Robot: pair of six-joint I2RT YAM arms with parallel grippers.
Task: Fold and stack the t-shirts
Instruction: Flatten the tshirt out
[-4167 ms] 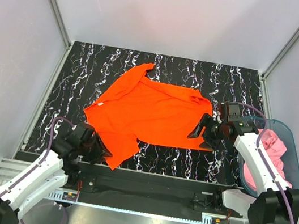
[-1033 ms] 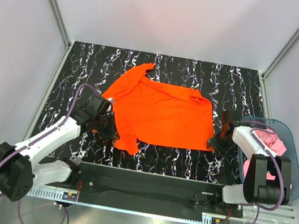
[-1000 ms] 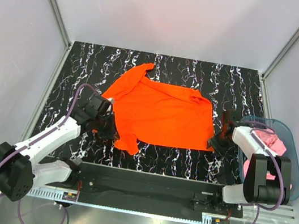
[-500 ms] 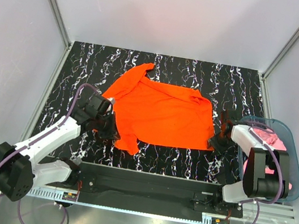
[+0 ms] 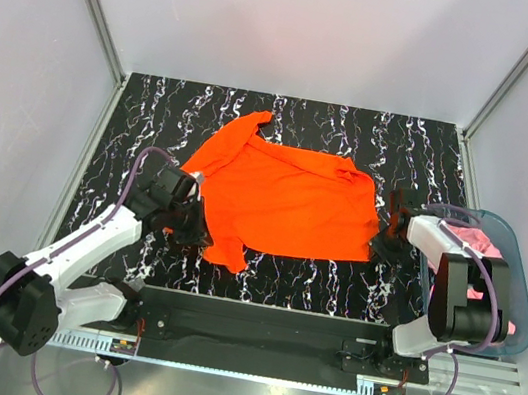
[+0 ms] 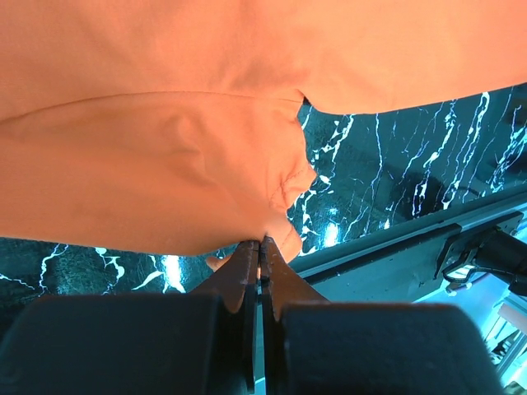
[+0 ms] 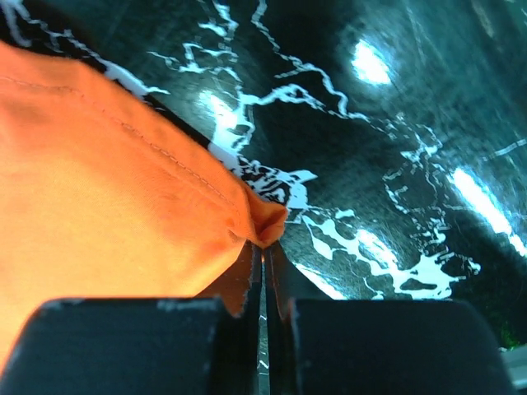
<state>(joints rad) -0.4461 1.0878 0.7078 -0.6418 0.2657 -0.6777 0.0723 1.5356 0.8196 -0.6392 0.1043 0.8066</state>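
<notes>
The orange-red t-shirt lies spread, a little rumpled, on the black marble table. My left gripper is at its near left sleeve. In the left wrist view the gripper is shut on a bunched edge of the orange cloth. My right gripper is at the shirt's near right corner. The right wrist view shows the gripper shut on the puckered hem corner. The pink t-shirt lies crumpled in the basket, partly behind the right arm.
A clear blue basket stands at the table's right edge, next to the right arm. Grey walls close in the table on three sides. A metal rail with the arm bases runs along the near edge.
My right gripper has shut on the shirt's near right corner, which it stood open around half a second ago. The left gripper has shut and moved up over the last few seconds.
</notes>
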